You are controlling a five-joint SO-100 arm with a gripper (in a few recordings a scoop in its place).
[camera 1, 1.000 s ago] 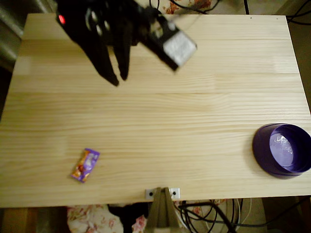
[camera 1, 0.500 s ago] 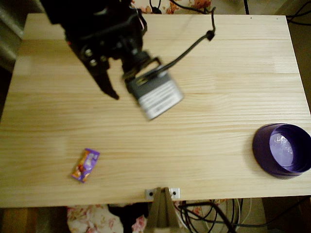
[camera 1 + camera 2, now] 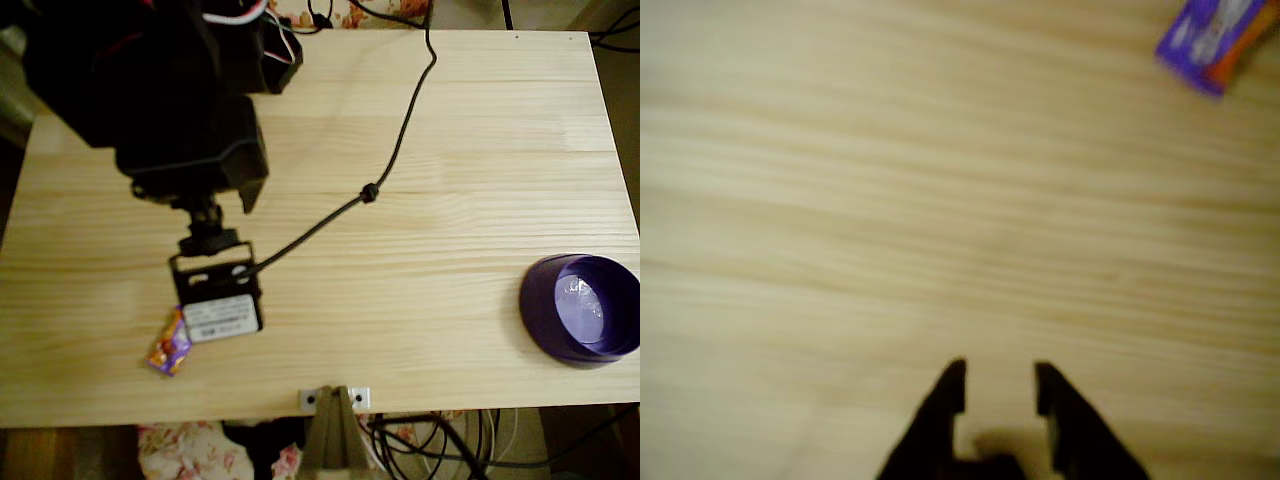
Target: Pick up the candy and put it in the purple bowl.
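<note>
With the black fingers parted and empty over bare pale wooden counter, the small shiny purple-and-orange wrapped candy lies off-centre at the wrist view's top right corner, so closing here would likely miss it, far from the round purple plastic bowl.

Candy shiny purple with orange print; purple bowl, violet inside; table pale wood-grain; black fingers.
</note>
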